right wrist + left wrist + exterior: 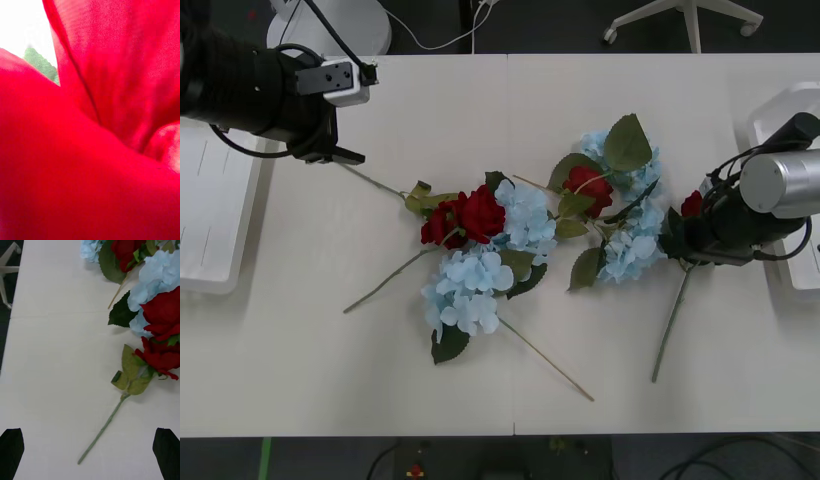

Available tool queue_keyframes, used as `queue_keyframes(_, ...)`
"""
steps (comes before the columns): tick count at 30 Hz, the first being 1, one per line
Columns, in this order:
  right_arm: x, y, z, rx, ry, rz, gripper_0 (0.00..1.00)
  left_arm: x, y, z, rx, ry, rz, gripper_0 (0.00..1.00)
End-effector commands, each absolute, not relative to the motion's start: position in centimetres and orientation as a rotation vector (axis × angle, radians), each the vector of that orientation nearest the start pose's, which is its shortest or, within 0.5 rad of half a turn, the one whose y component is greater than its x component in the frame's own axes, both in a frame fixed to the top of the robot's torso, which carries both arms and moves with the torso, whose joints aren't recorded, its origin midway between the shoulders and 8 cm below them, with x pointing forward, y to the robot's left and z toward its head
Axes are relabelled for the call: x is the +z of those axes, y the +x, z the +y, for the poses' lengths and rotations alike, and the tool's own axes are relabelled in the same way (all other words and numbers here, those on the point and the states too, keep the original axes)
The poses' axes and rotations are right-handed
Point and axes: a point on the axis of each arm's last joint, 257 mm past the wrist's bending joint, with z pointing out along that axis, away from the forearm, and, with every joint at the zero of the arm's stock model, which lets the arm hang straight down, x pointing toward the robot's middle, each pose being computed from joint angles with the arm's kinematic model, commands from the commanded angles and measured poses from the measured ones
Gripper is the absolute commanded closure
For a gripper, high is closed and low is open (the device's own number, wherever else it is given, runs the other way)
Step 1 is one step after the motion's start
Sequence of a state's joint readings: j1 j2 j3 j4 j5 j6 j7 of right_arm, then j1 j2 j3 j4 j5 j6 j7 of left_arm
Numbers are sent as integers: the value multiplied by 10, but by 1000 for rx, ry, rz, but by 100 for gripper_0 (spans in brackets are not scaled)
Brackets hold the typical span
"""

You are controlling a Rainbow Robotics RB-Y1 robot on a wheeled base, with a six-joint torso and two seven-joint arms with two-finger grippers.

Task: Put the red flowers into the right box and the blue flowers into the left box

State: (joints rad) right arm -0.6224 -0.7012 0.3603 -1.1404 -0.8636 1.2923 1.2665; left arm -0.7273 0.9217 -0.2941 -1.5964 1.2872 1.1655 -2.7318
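Sorting barely begun: red flowers and blue flowers are heaped mid-tabletop. Right gripper: a rose at it near the right edge, jaws open and starting to close. Left gripper: jaws apart.

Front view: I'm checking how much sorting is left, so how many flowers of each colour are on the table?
red flowers: 4, one of them at the right gripper
blue flowers: 4, as far as the overlapping clusters show
Total: 8
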Motion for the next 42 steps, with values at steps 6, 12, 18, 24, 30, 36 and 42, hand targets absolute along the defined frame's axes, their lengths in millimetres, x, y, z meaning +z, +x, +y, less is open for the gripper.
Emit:
queue_keyframes(6, -326, 533, -303, 196, 250, 2778, 62, -40, 578, 221, 301, 1232, 1607, 0)
queue_keyframes(12, -325, 533, -302, 204, 259, 2776, 100, -49, 593, 188, 209, 1051, 1405, 0)
queue_keyframes(18, -303, 535, -296, 244, 277, 2801, 100, -73, 590, 178, -69, 1259, 1197, 0)
queue_keyframes(24, -252, 543, -290, 298, 260, 2816, 100, -84, 572, 215, -53, 1605, 1083, 0)
queue_keyframes(30, -187, 568, -299, 215, 97, 2751, 100, -91, 568, 251, 110, 1969, 983, 0)
queue_keyframes(36, -126, 598, -333, -35, -137, 2626, 100, -99, 590, 271, 328, 2187, 857, 0)
queue_keyframes(42, -79, 627, -396, -455, -386, 2458, 100, -115, 602, 271, 474, 2377, 789, 0)
